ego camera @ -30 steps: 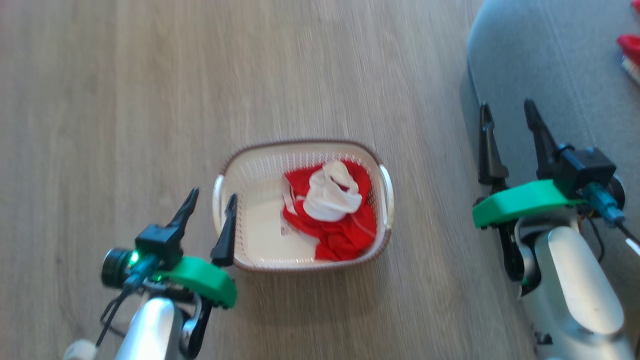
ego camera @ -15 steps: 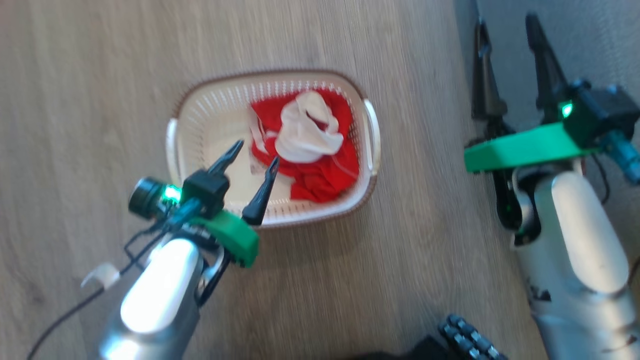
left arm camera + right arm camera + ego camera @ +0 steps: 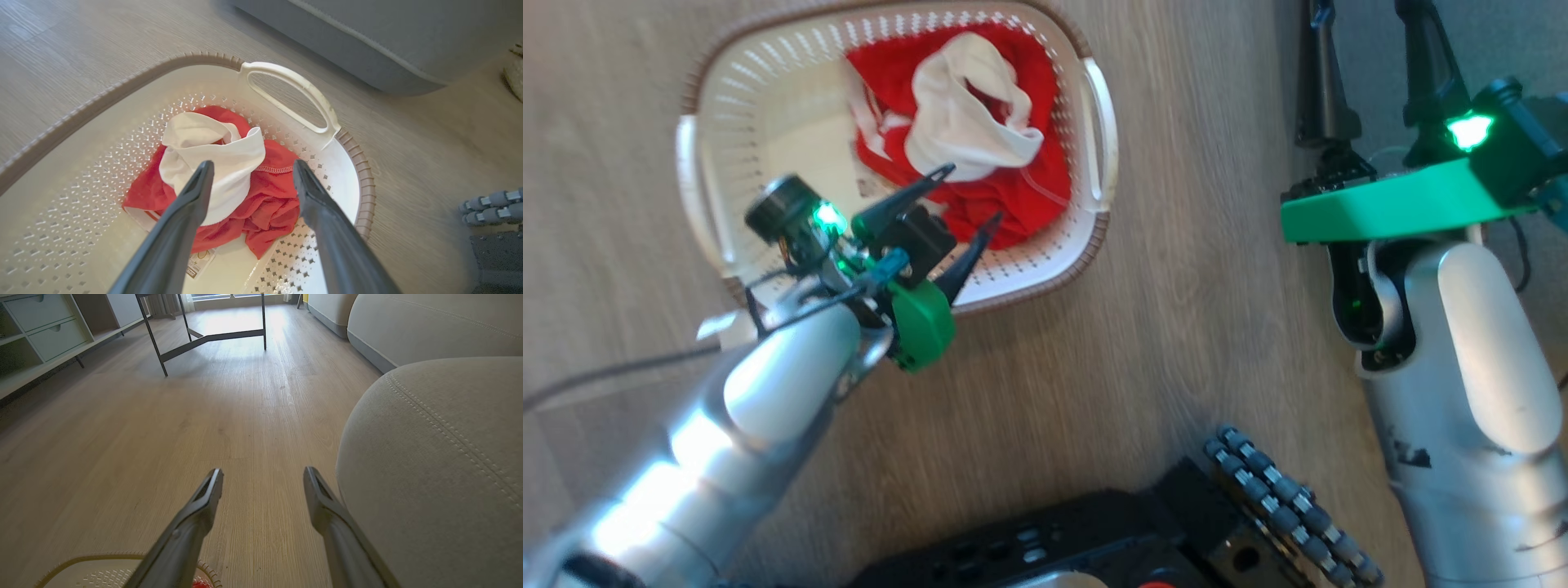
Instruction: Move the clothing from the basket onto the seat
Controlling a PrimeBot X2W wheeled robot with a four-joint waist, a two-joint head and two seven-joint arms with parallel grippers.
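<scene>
Now | left pincer point(image 3: 973, 193) (spread) above basket point(image 3: 768, 98) edge | clothing point(image 3: 1013, 204) ahead

— Where's my left claw point(image 3: 973, 193)?
— Reaching toward one o'clock off its silver forearm point(image 3: 768, 392), fingers point(image 3: 184, 216) spread wide, nothing between them.
— And the right?
— I've got the right claw point(image 3: 263, 473) pointing at twelve, its fingers point(image 3: 191, 522) parted too, gripping nothing.

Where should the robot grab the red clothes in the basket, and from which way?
Probably the white band bunched on top of the clothing, from straight above. It stands higher than the red heap, so it is easy to pinch, and the walls of the basket block a sideways reach. The open left gripper hangs over it.
</scene>
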